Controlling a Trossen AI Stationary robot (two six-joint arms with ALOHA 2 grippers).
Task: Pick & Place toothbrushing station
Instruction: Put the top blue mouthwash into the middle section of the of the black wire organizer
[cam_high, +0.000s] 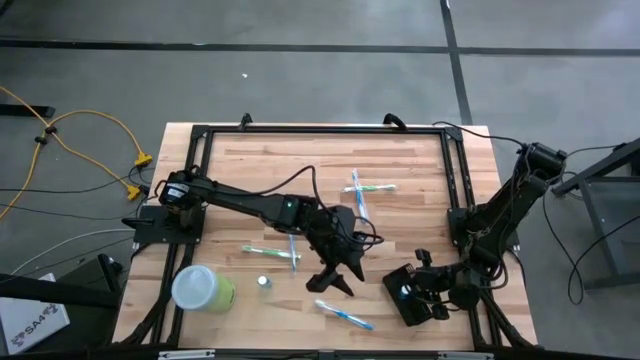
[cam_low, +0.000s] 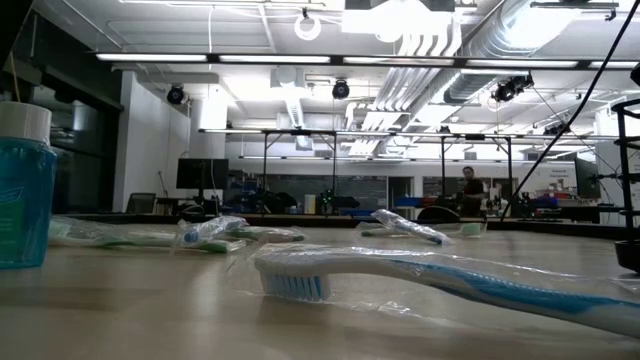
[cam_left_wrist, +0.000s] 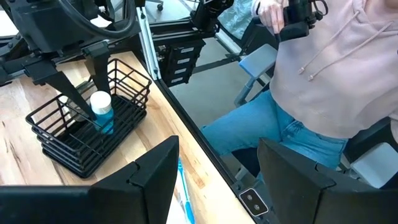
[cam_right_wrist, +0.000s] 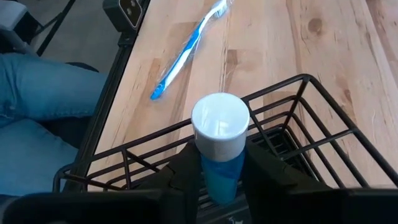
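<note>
The black wire holder (cam_high: 412, 296) sits at the near right edge of the table (cam_high: 400, 180). The right end effector (cam_right_wrist: 222, 163) pinches a blue white-capped bottle (cam_right_wrist: 220, 143) inside it. The left end effector (cam_high: 338, 277), fingers spread and empty, hangs mid-table above a wrapped toothbrush (cam_high: 344, 316).

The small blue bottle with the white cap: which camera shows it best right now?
The right wrist view: the blue bottle fills the frame between the right gripper fingers, inside the black wire holder. The left wrist view shows it smaller; the high view barely resolves it; the low view misses it.
</note>
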